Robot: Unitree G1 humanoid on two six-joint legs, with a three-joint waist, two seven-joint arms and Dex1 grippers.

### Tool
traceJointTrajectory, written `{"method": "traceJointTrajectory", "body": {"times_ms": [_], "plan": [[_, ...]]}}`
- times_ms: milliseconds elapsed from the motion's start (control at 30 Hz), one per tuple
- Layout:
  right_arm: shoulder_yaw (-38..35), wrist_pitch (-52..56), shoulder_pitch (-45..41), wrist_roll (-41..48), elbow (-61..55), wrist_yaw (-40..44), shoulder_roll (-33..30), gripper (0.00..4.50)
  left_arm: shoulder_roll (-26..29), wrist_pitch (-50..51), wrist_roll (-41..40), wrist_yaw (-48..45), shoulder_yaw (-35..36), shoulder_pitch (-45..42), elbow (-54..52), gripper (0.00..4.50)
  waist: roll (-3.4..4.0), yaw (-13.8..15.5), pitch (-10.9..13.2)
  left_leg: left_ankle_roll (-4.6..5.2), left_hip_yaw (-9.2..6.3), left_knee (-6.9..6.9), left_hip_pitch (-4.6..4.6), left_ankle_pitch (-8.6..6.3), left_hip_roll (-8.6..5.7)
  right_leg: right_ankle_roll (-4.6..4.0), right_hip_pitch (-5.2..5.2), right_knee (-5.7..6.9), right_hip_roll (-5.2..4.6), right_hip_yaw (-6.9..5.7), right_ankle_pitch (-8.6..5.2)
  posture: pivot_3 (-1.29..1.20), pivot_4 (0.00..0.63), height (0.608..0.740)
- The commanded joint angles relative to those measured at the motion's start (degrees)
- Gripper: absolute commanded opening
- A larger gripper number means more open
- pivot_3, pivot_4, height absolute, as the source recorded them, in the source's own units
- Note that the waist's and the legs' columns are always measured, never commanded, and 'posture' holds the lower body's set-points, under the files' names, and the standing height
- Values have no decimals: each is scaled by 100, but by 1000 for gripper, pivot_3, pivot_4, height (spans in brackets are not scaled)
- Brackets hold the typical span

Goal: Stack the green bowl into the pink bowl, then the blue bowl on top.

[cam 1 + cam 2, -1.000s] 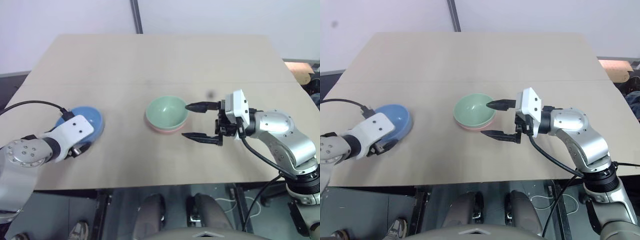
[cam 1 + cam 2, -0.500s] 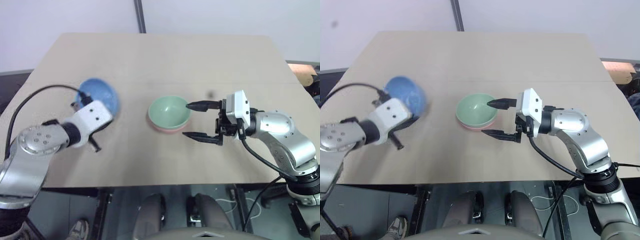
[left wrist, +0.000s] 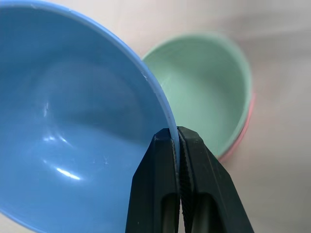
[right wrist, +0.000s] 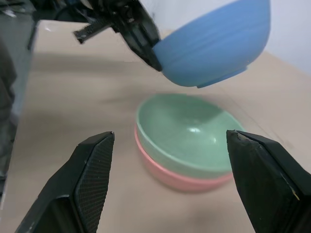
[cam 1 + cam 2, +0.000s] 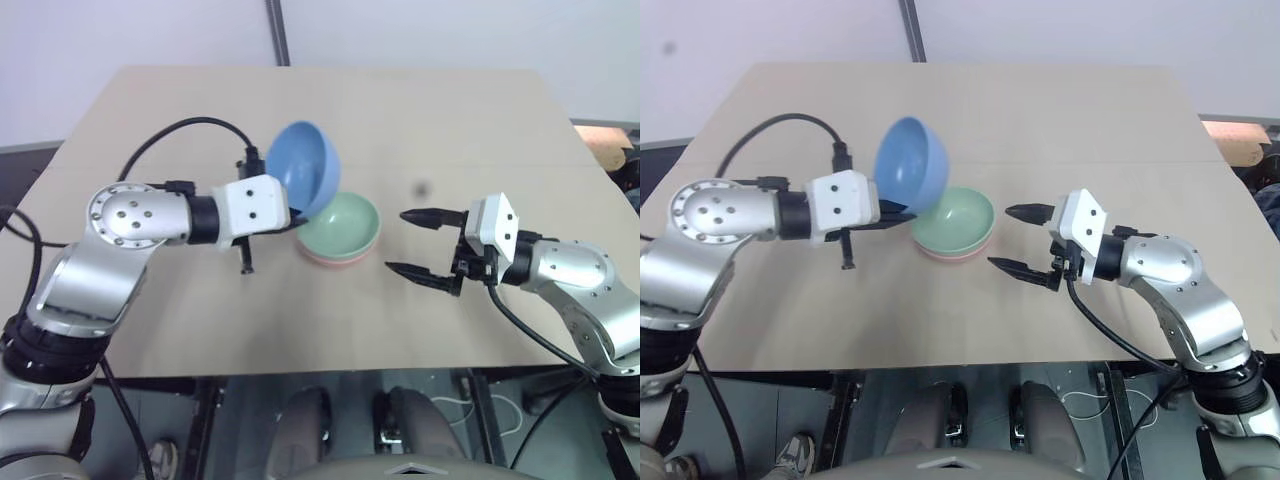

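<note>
Green bowl nested in pink bowl; left gripper pinches blue bowl rim, airborne at ten o'clock; right gripper gapes empty

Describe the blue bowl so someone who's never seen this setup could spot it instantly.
On the tan table, find the green bowl nested in the pink bowl near the middle. The blue bowl hangs tilted just above them, pinched at its rim by the left gripper; it alone is off the table.

Head stereo pair: looked forward and down over the bench. Left wrist camera: sat close against the blue bowl. Right wrist camera: faced the green bowl from nearby. All views shared that bowl.
</note>
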Motion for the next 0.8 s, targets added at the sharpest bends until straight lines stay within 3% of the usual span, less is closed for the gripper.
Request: {"method": "traceJointTrajectory", "body": {"times_ms": [33, 67, 267, 367, 533, 600, 633, 700, 800], "plan": [[-374, 73, 210, 31, -462, -237, -111, 4006, -239, -1155, 202, -583, -406, -430, 484, 658, 0, -4, 0, -1, 0, 0, 0, 1, 0, 0, 0, 0, 1, 1, 0, 0, 150, 740], [-400, 92, 256, 30, -509, -285, -116, 4006, -277, -1400, 284, -716, -501, -506, 620, 904, 0, 3, 0, -2, -1, 0, 1, 1, 0, 1, 0, 2, 3, 0, -1, 0, 150, 740], [-486, 179, 429, 103, -651, -441, -128, 4006, -777, -1522, 285, -373, -295, -653, 980, 3623, 0, -23, 0, -1, 0, 5, 2, 1, 1, 6, 1, 5, 6, 4, -3, 0, 150, 740], [-538, 295, 551, 186, -676, -430, -163, 4006, -626, -954, -90, -349, 123, -409, 890, 3623, 0, -45, 0, -1, 0, 8, 0, 1, 1, 7, 0, 5, 7, 5, -3, 0, 150, 740], [-834, 405, 913, 345, -394, -518, -103, 4006, -574, 387, -762, 477, 1534, 507, 733, 3623, 1, -51, 0, -3, 1, 3, 7, 3, 8, 7, 2, 8, 9, 6, -4, 0, 150, 740], [-900, 275, 1015, 239, -127, -432, -177, 4006, -622, 386, -850, 634, 1946, 1002, 734, 3623, 1, -53, 0, -3, 0, 4, 9, 2, 7, 8, 6, 6, 8, 5, -4, 0, 150, 740], [-911, 193, 1045, 168, -15, -370, -233, 4006, -642, 338, -903, 635, 2065, 1184, 703, 4135, 1, -50, 0, -2, 1, 4, 10, 2, 7, 8, 7, 4, 8, 6, -3, 0, 150, 740], [-1138, 6, 1072, 241, 321, -298, -164, 4500, -760, 611, -1402, 508, 2439, 1697, 440, 4471, 0, -31, 0, -1, 2, 6, 9, 1, 7, 8, 9, 2, 6, 5, -3, 0, 150, 740], [-1406, -449, 1205, 186, 863, 1, -242, 4500, -925, 1045, -2120, 502, 2922, 2428, 62, 4471, -2, -22, 0, 1, 3, 9, 10, 0, 5, 9, 12, 0, 1, 7, -3, 0, 150, 740]]}}
